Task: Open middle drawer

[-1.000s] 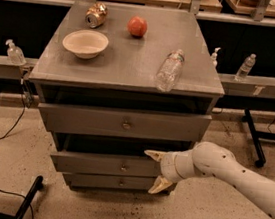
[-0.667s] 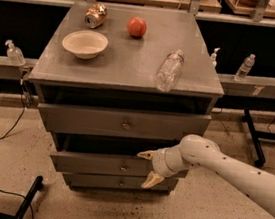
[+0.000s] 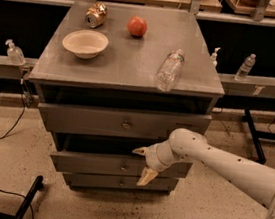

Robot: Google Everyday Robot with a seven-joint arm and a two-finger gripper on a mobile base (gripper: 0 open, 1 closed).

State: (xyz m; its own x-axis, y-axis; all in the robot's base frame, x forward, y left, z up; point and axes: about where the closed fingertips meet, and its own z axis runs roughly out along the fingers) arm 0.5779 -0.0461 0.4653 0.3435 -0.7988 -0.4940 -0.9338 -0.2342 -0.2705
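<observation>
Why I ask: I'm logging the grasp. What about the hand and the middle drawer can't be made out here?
Camera view:
- Contact: the hand is open, just right of the knob on the middle drawer; whether it touches the front cannot be judged from this angle.
- Drawer's inside: lost in the dark gap under the top drawer.
- The arm: its base is cut off by the right edge.

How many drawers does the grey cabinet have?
3, stacked: the top drawer; the middle drawer beneath, with the gripper in front of it; the bottom drawer lowest.
</observation>
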